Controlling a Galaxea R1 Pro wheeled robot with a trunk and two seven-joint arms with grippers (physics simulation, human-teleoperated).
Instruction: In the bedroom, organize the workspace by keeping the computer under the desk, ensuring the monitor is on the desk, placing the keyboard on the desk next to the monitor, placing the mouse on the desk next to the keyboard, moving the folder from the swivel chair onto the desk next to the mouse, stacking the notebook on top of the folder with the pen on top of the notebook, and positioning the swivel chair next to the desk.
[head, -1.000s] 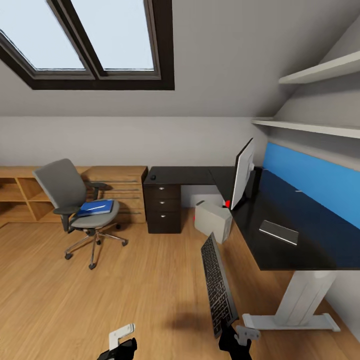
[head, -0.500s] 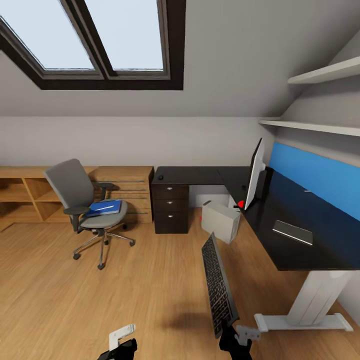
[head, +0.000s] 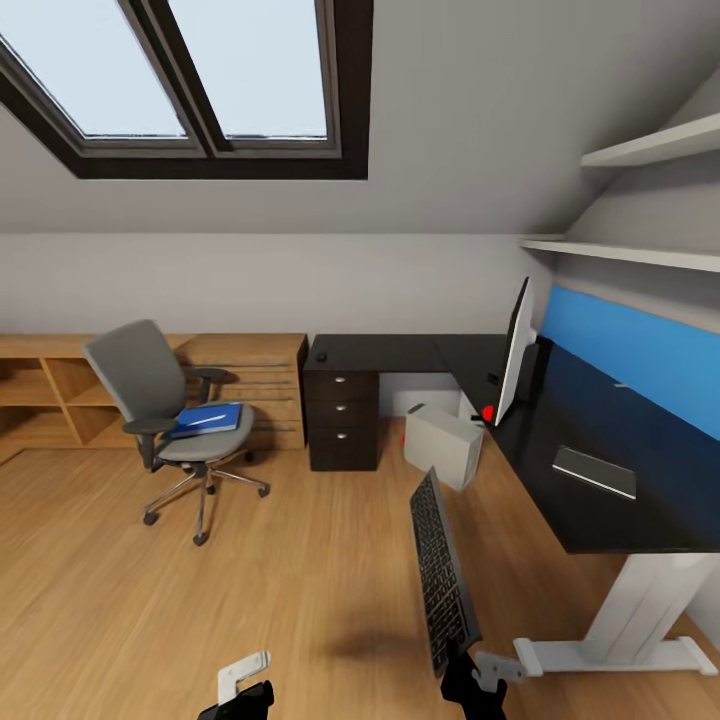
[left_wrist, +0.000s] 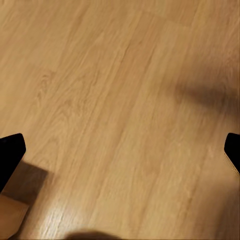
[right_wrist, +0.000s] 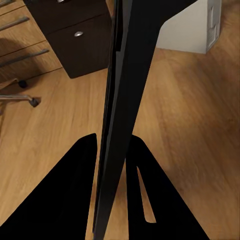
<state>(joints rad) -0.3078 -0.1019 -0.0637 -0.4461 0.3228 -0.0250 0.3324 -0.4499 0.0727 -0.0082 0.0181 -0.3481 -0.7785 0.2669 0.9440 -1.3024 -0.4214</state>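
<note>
One slim black keyboard, flat and rectangular, sits clamped in the right hand; left hand gapes.

One keyboard, one monitor, one folder.

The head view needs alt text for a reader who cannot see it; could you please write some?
The right gripper holds a long black keyboard above a wooden floor, beside a black L-shaped desk carrying a thin monitor. A grey swivel chair with a blue folder stands left; a white computer tower sits on the floor.
</note>
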